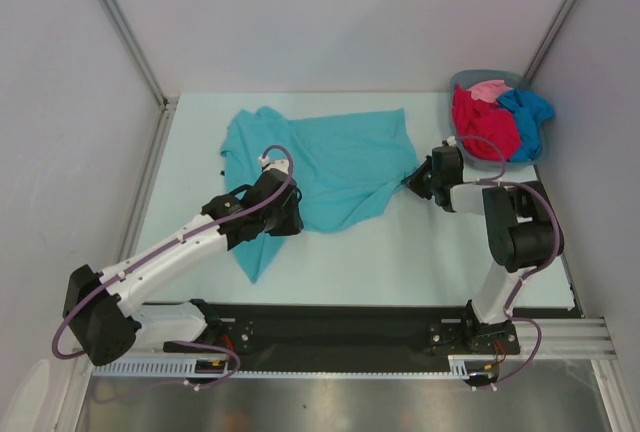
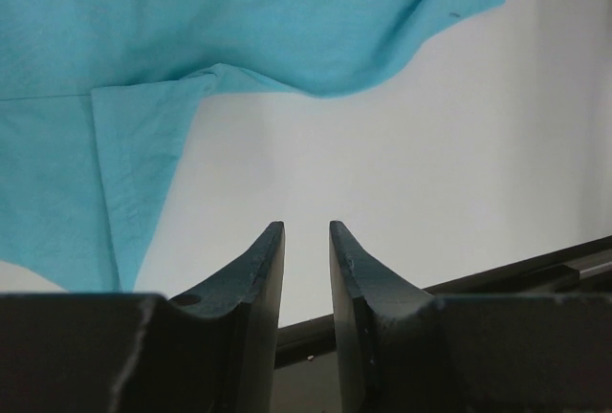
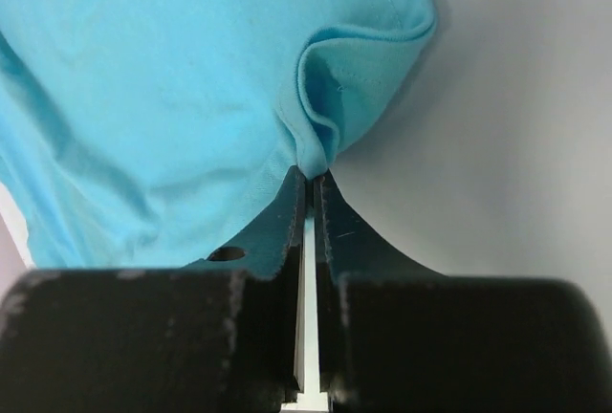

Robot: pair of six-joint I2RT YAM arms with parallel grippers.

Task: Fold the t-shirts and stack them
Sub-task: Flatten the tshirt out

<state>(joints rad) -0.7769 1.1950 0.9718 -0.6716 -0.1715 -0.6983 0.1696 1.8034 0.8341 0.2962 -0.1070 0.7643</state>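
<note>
A teal t-shirt (image 1: 330,162) lies spread and rumpled across the middle of the table. My right gripper (image 1: 415,182) is at its right edge, shut on a pinched fold of the teal cloth (image 3: 330,117), which bunches just above the fingertips of the right gripper (image 3: 312,176). My left gripper (image 1: 288,220) hovers over the shirt's lower left part. In its wrist view the left gripper (image 2: 306,231) stands open by a narrow gap with nothing between the fingers, over bare table beside the teal hem (image 2: 134,193). A red t-shirt (image 1: 482,127), a pink one (image 1: 488,89) and a blue one (image 1: 528,114) lie in the basket.
The grey-blue basket (image 1: 492,164) sits at the back right corner of the white table (image 1: 420,252). A black rail (image 1: 340,327) runs along the near edge between the arm bases. Grey walls close in the left, back and right sides.
</note>
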